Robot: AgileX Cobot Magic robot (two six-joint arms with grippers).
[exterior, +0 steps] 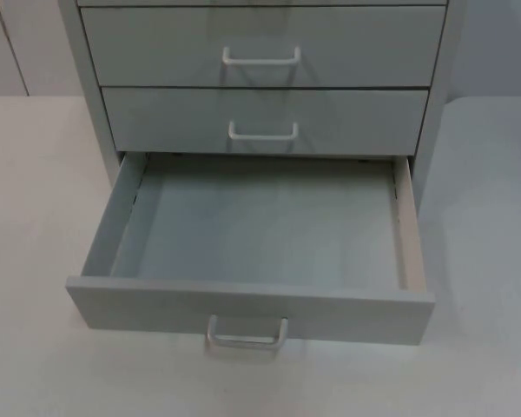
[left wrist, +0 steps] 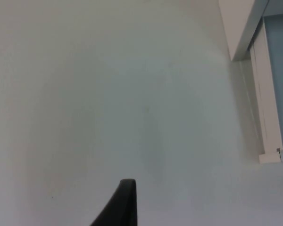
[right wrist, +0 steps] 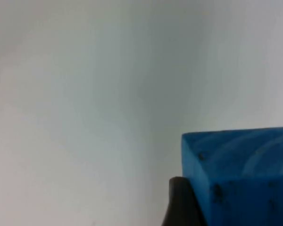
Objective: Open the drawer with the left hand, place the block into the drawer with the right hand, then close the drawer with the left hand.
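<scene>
While the bottom drawer (exterior: 243, 304) is standing pulled out of the grey cabinet (exterior: 434, 104) | left gripper (left wrist: 125, 205) is hovering over the white table (left wrist: 108, 94) beside the cabinet, finger state impossible to tell | right gripper (right wrist: 179, 202) is pressing against the blue block (right wrist: 240, 174), apparently gripping it above the table.

A white surface (exterior: 35, 261) is seen spreading out on all sides, lit softly and evenly, with faint shadows cast at the right. A pale grey cabinet (exterior: 434, 130) is set on it, towards the back. Behind the cabinet, a light grey partition wall (exterior: 17, 43) is seen, crossed by a thin vertical seam at the left. In the left wrist view, bare white surface is shown beside the cabinet's side.
</scene>
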